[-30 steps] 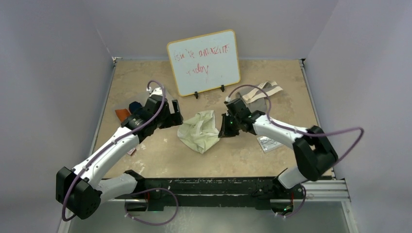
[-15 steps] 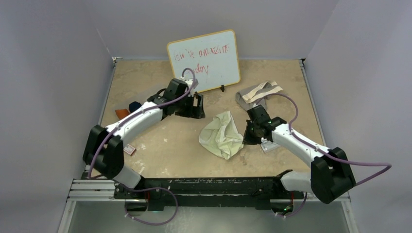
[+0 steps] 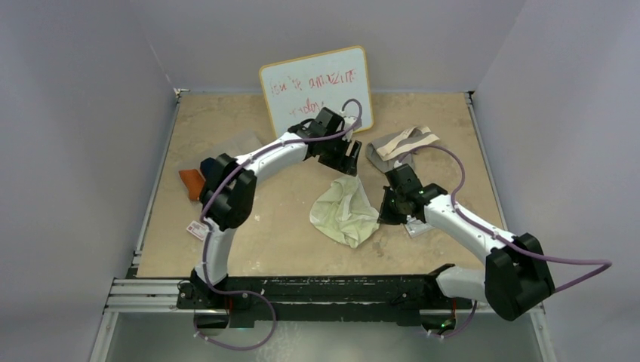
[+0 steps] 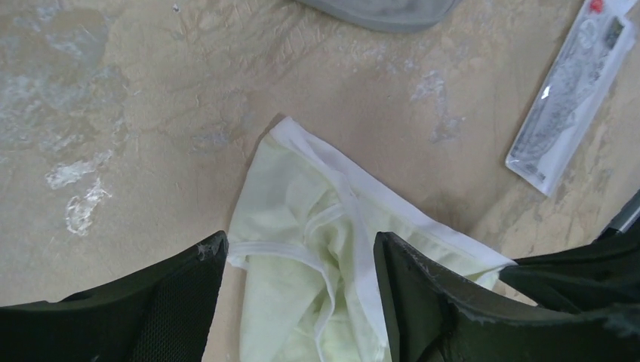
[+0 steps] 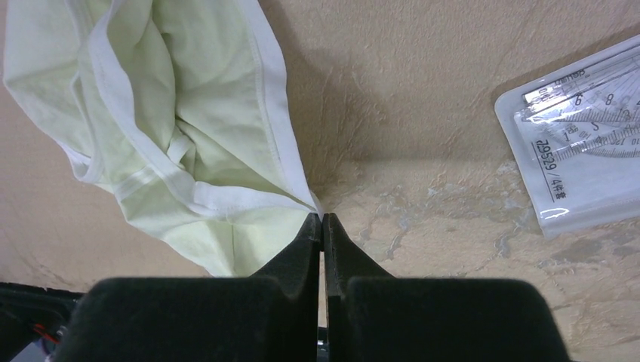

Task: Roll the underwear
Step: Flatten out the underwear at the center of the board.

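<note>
Cream underwear (image 3: 343, 213), long axis far-to-near; right pincer (image 5: 322, 222) tight on its hem, left pincer (image 4: 300, 245) spread.

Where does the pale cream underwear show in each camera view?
Top external: cream underwear, mid-table.
Left wrist: lower centre, straddled by the open left gripper.
Right wrist: upper left, corner pinched in the shut right gripper.
Shared landmark: clear printed sleeve, to its right in every view.
</note>
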Available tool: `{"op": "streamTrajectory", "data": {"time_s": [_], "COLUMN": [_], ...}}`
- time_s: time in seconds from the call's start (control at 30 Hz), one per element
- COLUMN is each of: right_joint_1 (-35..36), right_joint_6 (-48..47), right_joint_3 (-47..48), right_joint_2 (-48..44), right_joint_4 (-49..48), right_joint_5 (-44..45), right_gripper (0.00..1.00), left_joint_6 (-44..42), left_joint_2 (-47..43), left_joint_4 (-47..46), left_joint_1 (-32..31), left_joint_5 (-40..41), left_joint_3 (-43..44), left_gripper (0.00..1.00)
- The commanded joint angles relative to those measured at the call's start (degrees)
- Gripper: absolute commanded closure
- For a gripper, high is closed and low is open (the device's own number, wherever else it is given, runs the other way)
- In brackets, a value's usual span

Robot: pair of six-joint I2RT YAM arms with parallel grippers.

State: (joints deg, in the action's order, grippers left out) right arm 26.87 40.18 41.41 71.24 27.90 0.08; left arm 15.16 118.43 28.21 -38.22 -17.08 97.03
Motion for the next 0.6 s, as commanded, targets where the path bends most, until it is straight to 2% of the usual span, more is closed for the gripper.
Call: {"op": "streamTrajectory", "data": {"time_s": [0.0,0.2,0.43,0.57], "right_joint_1": [-0.21,-0.26,-0.27,-0.32], "right_joint_6": [0.92,1.51,1.60,1.73], "right_joint_3": [-0.94,-1.84,-2.20,-2.43], "right_joint_2": [-2.18,-2.44,-2.43,-1.89], "right_joint_4": [-0.99,-3.21,-4.37,-4.93], "right_joint_5": [0.01,-2.62,-4.25,-5.10], "right_gripper": [1.00,1.00,1.00,1.00], "left_joint_6": [-2.76,-3.82,-4.52,-6.08], "left_joint_2": [3.99,8.68,12.16,14.82], "left_joint_4": [4.44,4.99,3.28,5.25], "left_joint_1": [0.46,0.46,0.01,-0.23], "left_joint_5": [-3.01,-6.07,-6.35,-5.43], "left_joint_3": [5.94,8.34,11.00,13.51], "left_gripper": [0.31,0.33,0.34,0.36]}}
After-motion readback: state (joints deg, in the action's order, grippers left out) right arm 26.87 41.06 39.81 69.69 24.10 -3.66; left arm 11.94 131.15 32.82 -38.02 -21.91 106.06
